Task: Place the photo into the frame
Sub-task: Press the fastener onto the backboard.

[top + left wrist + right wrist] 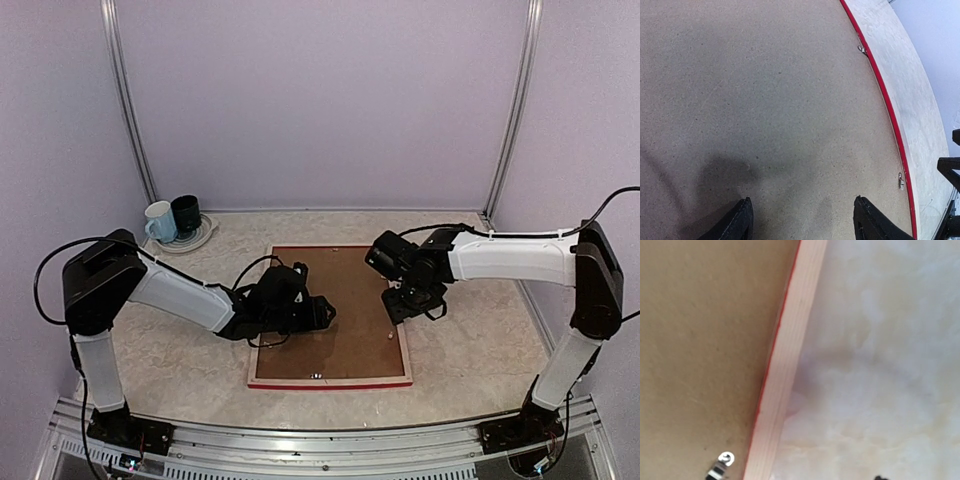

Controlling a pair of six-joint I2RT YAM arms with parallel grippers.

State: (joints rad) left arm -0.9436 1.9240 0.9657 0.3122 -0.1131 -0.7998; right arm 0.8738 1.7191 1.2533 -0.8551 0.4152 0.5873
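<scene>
Brown fibreboard backing board [335, 300]: lies flat inside the frame [330, 383].

Frame: face down at the counter's [470, 340] centre, red lip and pale wood side showing.

Photo: not visible in any view; whether it lies under the board cannot be told.

Left pincer [802, 222]: wide, empty, hovering low over the board's left half.

Right pincer [398, 308]: at the frame's right edge; open; whether it is closing cannot be told.

Small metal tabs [900, 181]: at the board's right edge, beside the red lip.

Two mugs [172, 218]: on a plate [205, 238], far-left corner.

Step, as judged: work on the frame's back, either lifting the board or securing it.

Next move, as judged: calls for fine fingertip contact at a tab without sliding the frame.
</scene>
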